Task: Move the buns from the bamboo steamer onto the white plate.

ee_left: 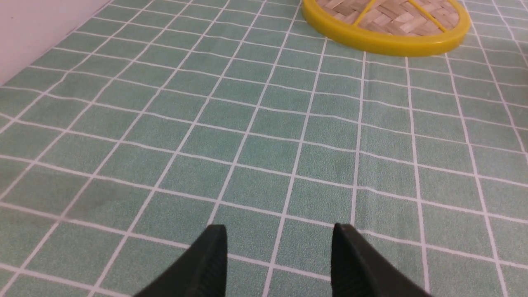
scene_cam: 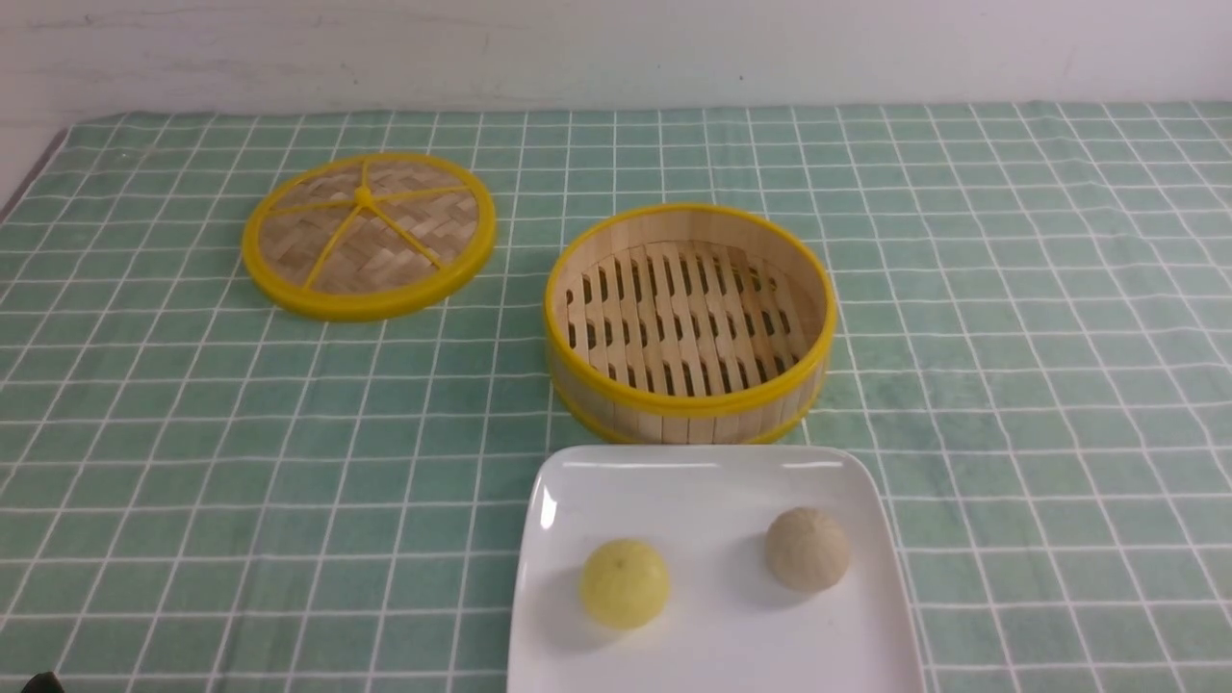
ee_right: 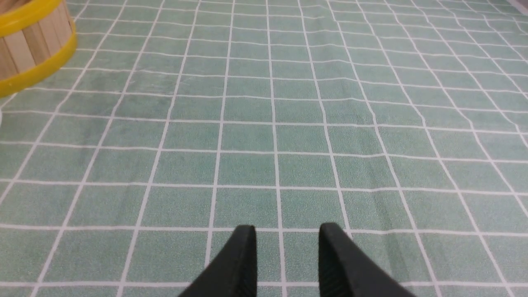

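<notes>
The pale yellow ball-shaped bun (scene_cam: 624,583) and the off-white ball-shaped bun (scene_cam: 807,549) rest apart on the glossy white square plate (scene_cam: 674,481), so neither can roll against the other. The round light-wood bamboo steamer (scene_cam: 689,322) stands empty just behind the plate; the task appears complete. The flat woven yellow-rimmed lid (scene_cam: 369,234) lies aside on the green checked tabletop (scene_cam: 1011,337). The left tool (ee_left: 279,264) stands wide and empty, the right tool (ee_right: 287,262) narrower and empty, both clear of the work.

Flat woven yellow-rimmed lid (scene_cam: 369,235) on green checked tablecloth (scene_cam: 1011,318), pale wall (scene_cam: 616,48) behind.
</notes>
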